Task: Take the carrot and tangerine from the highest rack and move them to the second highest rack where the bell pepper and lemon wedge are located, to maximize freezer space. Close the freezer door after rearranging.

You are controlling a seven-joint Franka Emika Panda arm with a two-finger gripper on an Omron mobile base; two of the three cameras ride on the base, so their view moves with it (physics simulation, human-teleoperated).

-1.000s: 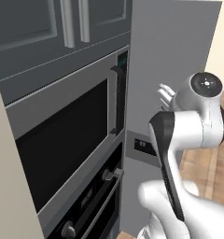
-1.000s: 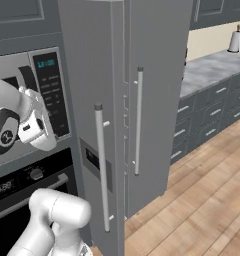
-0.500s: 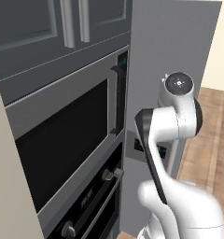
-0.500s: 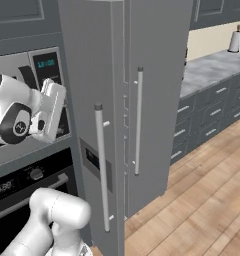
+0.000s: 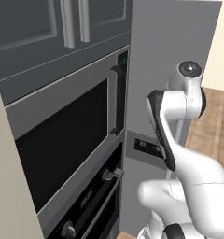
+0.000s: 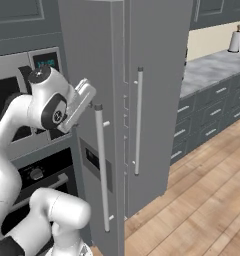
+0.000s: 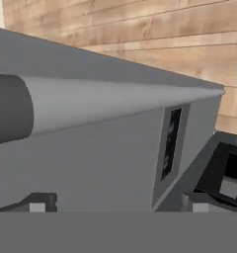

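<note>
The freezer [image 6: 117,60] is a tall grey cabinet, and its freezer door [image 6: 87,55] stands shut, so the carrot, tangerine, bell pepper, lemon wedge and the racks are hidden behind it. A long silver bar handle [image 6: 102,170] runs down the door. My gripper [image 6: 86,94] is open at the top end of that bar, just left of it. In the hand view the handle [image 7: 115,106] crosses close in front of the door face [image 7: 91,168]. The gripper [image 7: 118,205] holds nothing, and its fingertips [image 7: 37,203] stand far apart.
A black-windowed microwave [image 5: 62,135] and an oven [image 5: 86,205] sit left of the freezer. The neighbouring door has its own bar handle [image 6: 138,120]. A dispenser panel [image 6: 92,159] is set low in the freezer door. A counter with drawers [image 6: 212,75] and wood floor [image 6: 207,200] lie to the right.
The arm has swung toward the freezer. The hand has moved from in front of the microwave across to the top of the door's handle. The jaws have stayed open.
</note>
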